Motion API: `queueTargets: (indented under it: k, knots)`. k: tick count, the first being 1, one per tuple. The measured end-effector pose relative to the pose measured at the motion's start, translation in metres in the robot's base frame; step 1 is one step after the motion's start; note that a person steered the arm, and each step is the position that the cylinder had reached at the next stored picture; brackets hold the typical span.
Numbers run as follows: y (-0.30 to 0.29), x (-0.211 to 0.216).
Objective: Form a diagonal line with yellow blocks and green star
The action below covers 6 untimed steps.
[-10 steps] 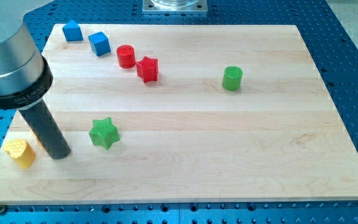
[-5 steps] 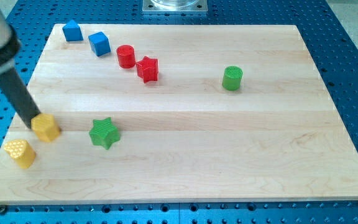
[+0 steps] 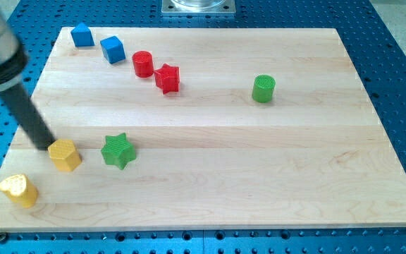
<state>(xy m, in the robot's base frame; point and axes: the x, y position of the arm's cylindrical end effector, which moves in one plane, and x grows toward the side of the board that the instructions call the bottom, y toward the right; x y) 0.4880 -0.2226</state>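
Camera view: you're looking down across a pale wooden bench [image 3: 210, 183] sitting on a blue perforated base [image 3: 400, 42], with a metal mount [image 3: 199, 6] at the view's top edge.
My tip: you see the dark rod slanting down from the view's upper left, and my tip [image 3: 52, 146] sits right against the upper-left edge of the yellow hexagonal block [image 3: 65, 154], touching it or as good as.
Gripper: there's none on this arm, just the bare rod, so you get no open or closed state to read.
Yellow hexagonal block: it's low on the bench's left side, just left of the green star [image 3: 117, 150], with a narrow strip of wood showing between the two.
Yellow heart-shaped block: you'll find the yellow heart-shaped block [image 3: 18, 190] down in the bench's lower-left corner, below and left of the hexagonal one, well clear of my tip.
Green star: it lies flat, roughly level with the hexagonal block and on its right, apart from everything else.
Line so far: heart, hexagon and star climb from lower left toward the right, but the star sits almost level with the hexagon, so the run bends instead of going straight.
Green cylinder: the green cylinder [image 3: 263, 89] stands alone on the right of centre, well away from the star.
Red pair: red cylinder [image 3: 143, 63] and red star-shaped block [image 3: 167, 77] sit just beside each other near the top.
Blue pair: blue house-shaped block [image 3: 82, 34] and blue cube [image 3: 112, 49] occupy the upper-left corner, close together.
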Motion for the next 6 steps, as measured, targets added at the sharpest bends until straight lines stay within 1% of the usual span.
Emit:
queueTargets:
  k: [1,2,3,4,5,6]
  knots:
    - [0.028,-0.001]
    - [0.024,-0.001]
    - [-0.001,-0.019]
    - [0.024,0.022]
    - [0.032,0.017]
    - [0.082,-0.052]
